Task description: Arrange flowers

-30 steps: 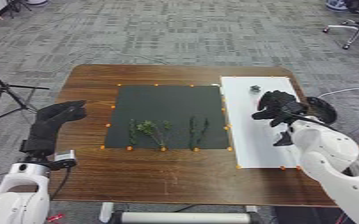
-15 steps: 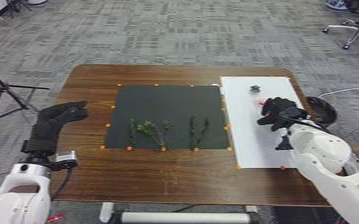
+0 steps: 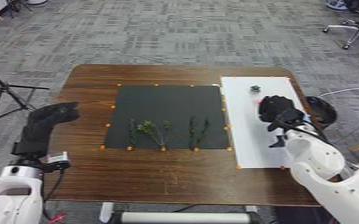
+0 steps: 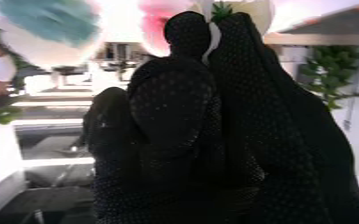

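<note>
Over the white sheet (image 3: 260,155) on the right, the right hand (image 3: 278,107) is held with its fingers pointing away from the robot. The right wrist view has the right hand (image 4: 171,115) with fairly straight fingers, their tips overlapping a white flower (image 4: 261,14) with a green centre; contact cannot be told. Pink petals (image 4: 156,17) and a teal-and-white bloom (image 4: 51,25) are beyond. A small dark-green item (image 3: 255,89) lies at the sheet's far end. Green sprigs (image 3: 147,128) and slender stems (image 3: 193,132) lie on the black mat (image 3: 162,107). The left hand (image 3: 55,115) is relaxed left of the mat.
Orange markers line the mat and sheet on the brown table (image 3: 158,175). A black round container (image 3: 322,111) stands beyond the table's right edge. On the left stands a black tripod (image 3: 7,90).
The right hand has drawn back slightly toward the robot over the sheet, uncovering some pink near its tip. The left hand has shifted slightly left. The sprigs and stems on the mat have not moved.
</note>
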You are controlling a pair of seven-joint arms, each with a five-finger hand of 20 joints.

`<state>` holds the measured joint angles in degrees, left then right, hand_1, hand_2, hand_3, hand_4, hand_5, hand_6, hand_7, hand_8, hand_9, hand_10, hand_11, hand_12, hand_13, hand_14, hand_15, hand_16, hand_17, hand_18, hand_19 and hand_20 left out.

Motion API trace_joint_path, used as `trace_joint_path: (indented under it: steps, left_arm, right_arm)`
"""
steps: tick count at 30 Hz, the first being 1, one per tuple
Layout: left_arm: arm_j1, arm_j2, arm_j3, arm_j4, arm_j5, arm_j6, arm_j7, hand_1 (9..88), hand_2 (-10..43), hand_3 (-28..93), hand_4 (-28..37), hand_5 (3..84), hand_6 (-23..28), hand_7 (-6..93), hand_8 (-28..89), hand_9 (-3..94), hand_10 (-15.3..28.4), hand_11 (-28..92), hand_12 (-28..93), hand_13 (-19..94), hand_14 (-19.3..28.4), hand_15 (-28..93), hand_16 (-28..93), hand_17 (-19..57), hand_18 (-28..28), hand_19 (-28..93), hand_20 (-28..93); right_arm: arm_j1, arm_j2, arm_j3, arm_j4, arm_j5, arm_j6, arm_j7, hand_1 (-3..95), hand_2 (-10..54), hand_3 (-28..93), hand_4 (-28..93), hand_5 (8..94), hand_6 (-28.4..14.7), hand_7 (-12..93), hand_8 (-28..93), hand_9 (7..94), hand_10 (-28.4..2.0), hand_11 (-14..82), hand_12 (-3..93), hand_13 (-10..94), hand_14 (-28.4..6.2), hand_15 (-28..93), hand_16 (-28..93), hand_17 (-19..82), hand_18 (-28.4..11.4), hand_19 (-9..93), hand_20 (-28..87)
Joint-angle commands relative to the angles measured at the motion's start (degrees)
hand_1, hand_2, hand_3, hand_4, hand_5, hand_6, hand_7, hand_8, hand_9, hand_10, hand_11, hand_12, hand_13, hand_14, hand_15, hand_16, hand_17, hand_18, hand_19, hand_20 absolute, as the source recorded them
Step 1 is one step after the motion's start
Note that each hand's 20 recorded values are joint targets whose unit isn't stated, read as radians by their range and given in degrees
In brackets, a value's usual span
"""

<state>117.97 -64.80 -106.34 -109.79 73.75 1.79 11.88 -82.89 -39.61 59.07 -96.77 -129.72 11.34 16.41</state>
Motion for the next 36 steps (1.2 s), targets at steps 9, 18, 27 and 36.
trace_joint_path:
  steps: [9,18,27,36]
  left_arm:
    - [2.87,-1.96,-4.75,3.72,-19.2,17.38,6.97,23.7,31.8,56,-28.3,59.7,1.5,15.3,-8,58.0,15.9,23,14,42,16.8,21,-1,12.0,10.9,9,20]
    - [3.17,-3.86,-10.02,0.8,-20.79,20.21,11.72,21.9,31.6,60,-28.3,60.0,2.2,15.1,-8,58.5,15.7,23,14,43,16.4,21,0,13.0,10.0,8,20]
    - [0.72,-2.23,-9.29,1.7,-21.13,20.19,11.43,21.7,31.1,61,-28.3,60.1,2.2,15.2,-8,58.7,15.6,23,14,44,16.5,21,0,13.1,10.1,8,21]
    - [-2.42,-1.14,-6.52,2.93,-21.04,17.98,12.01,21.6,30.7,62,-28.3,59.9,2.0,15.3,-8,58.7,15.6,23,14,44,16.8,22,0,13.1,10.3,8,21]
  right_arm:
    - [25.17,-7.26,-19.35,-6.98,9.0,-6.3,-8.84,64.6,-9.5,57,-13,77.3,-1.9,19,14,86.5,-9.1,10.4,45.9,87,-2.9,53,38,57,-13.6,87,52]
    - [28.13,-18.76,-25.82,-5.19,9.07,-9.04,-12.2,64.3,-9.5,57,-13,77.3,-1.8,19,13,86.7,-9.1,10.3,46.0,87,-2.8,52,38,57,-13.5,88,52]
    - [29.4,-29.0,-30.94,0.48,8.8,-12.79,-16.04,64.4,-9.5,58,-13,77.5,-1.7,19,13,86.9,-9.1,10.3,45.9,87,-2.8,52,38,57,-13.5,88,52]
    - [27.3,-35.52,-33.1,5.09,4.31,-14.43,-18.92,64.3,-9.5,58,-13,77.6,-1.6,19,13,87.2,-9.0,10.2,45.7,87,-2.8,53,38,57,-13.4,88,52]
